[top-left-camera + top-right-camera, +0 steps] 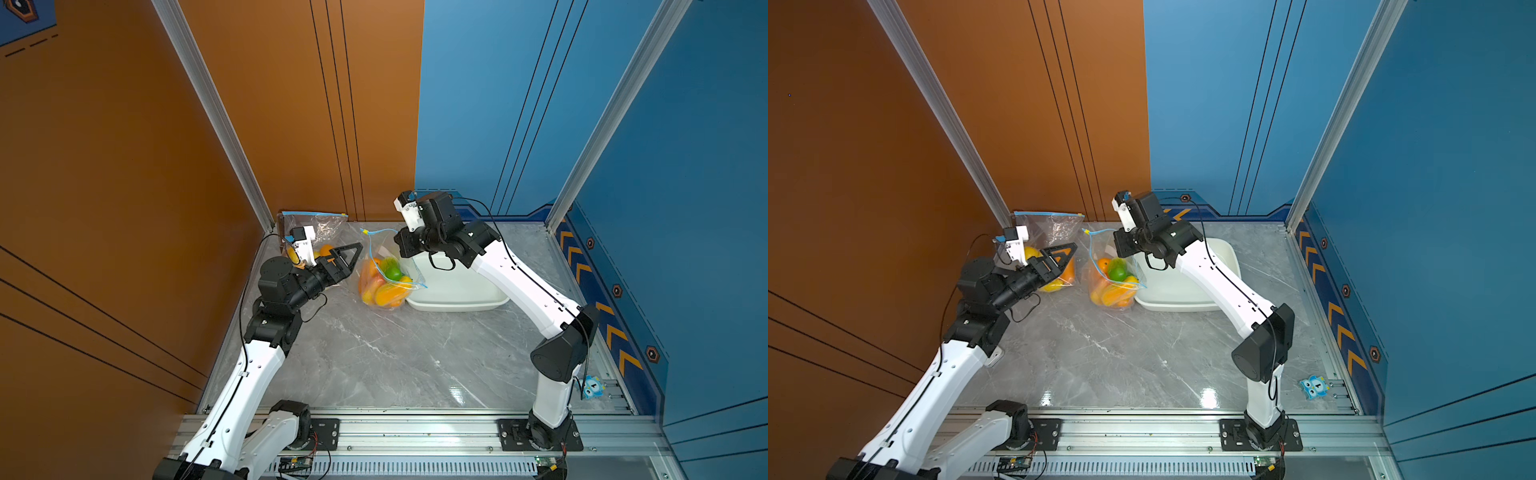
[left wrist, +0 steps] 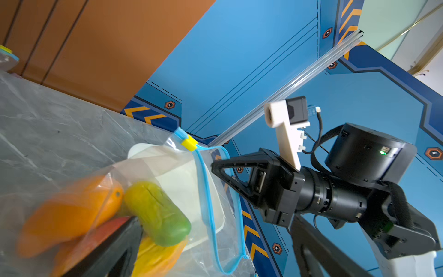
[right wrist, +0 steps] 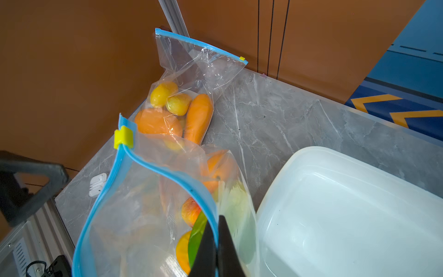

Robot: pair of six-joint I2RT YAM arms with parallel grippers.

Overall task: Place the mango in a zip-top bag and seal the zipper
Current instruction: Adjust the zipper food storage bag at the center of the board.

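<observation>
A clear zip-top bag with a blue zipper stands mid-table, leaning on a white tub. Its mouth gapes open, and the yellow slider sits at the far end of the zipper. Inside lie several fruits: orange, green, and low down a yellow-orange mango. My right gripper is shut on the blue zipper rim of the bag, holding that edge up. In both top views its jaws are hidden under the wrist. My left gripper stands open beside the bag's left side, its fingers wide apart and holding nothing.
The white plastic tub sits right of the bag under my right arm. A second, sealed bag of oranges, lemons and a carrot leans in the back left corner. A small white clip lies near the left edge. A blue owl figure rests front right.
</observation>
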